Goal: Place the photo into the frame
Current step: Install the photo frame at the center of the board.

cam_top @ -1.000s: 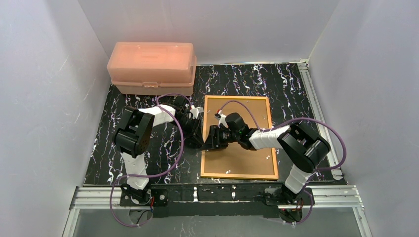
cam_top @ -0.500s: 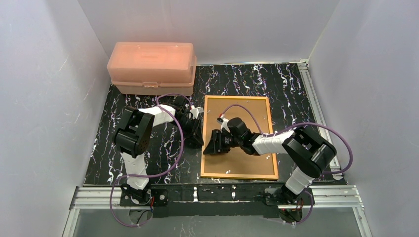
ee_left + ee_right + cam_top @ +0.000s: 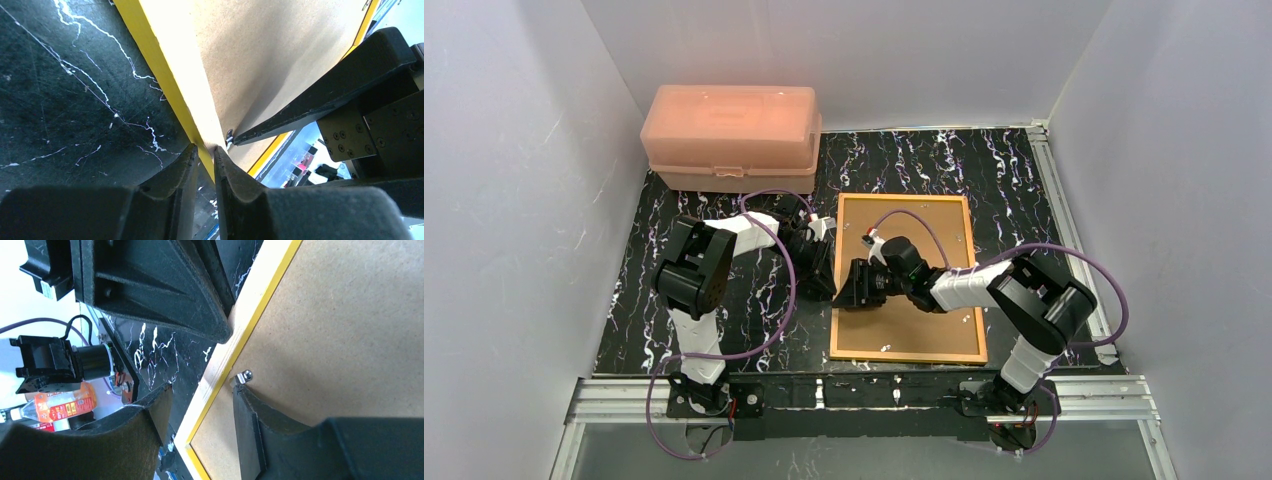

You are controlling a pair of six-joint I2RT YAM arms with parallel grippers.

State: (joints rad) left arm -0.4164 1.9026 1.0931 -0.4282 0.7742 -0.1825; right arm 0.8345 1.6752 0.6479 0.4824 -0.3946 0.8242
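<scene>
The frame (image 3: 904, 357) lies back-up on the black marbled table, its orange-brown wooden edge around the brown backing board (image 3: 929, 320). My left gripper (image 3: 828, 272) is shut on the frame's left edge; the left wrist view shows the yellow edge (image 3: 155, 55) pinched between the fingers at my left gripper (image 3: 205, 150). My right gripper (image 3: 852, 288) is open and straddles that same edge (image 3: 247, 305). At my right gripper (image 3: 202, 387), one finger rests on the board by a small metal tab (image 3: 245, 375); the other finger is over the table. The photo is not in view.
A pink plastic box (image 3: 729, 135) stands at the back left. White walls close in the table on three sides, and a metal rail (image 3: 1054, 200) runs along the right. Purple cables loop over both arms. The two grippers are very close together.
My right gripper has shifted slightly along the frame's left edge and its forearm has swung a little. The left arm and the frame have not moved.
</scene>
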